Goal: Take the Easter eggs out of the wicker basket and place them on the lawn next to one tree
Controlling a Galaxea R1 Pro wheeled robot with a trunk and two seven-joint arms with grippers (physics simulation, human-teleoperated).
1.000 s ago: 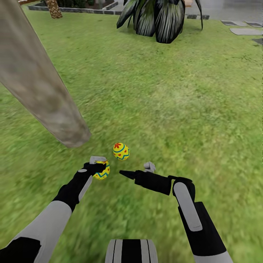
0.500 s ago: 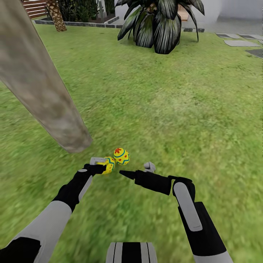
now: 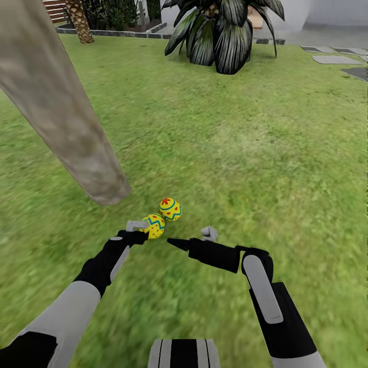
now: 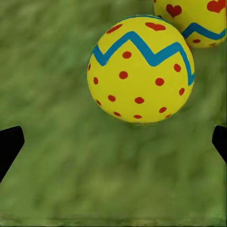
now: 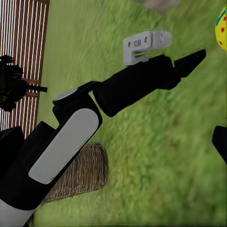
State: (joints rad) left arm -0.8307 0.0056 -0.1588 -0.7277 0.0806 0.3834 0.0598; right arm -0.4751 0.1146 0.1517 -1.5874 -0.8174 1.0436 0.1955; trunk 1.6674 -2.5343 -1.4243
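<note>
Eggs: the one my left gripper carried a second ago now sits free on the lawn, touching the other egg near the tree. This released egg lies just beyond the wide jaws. Right jaws spread, empty. Two eggs remain, I judge.

1. Tree trunk cut by the head view's top and left edges — canopy out of frame.
2. Second egg clipped at the left wrist picture's edge.
3. Wicker basket partly behind the left arm — blurred.
</note>
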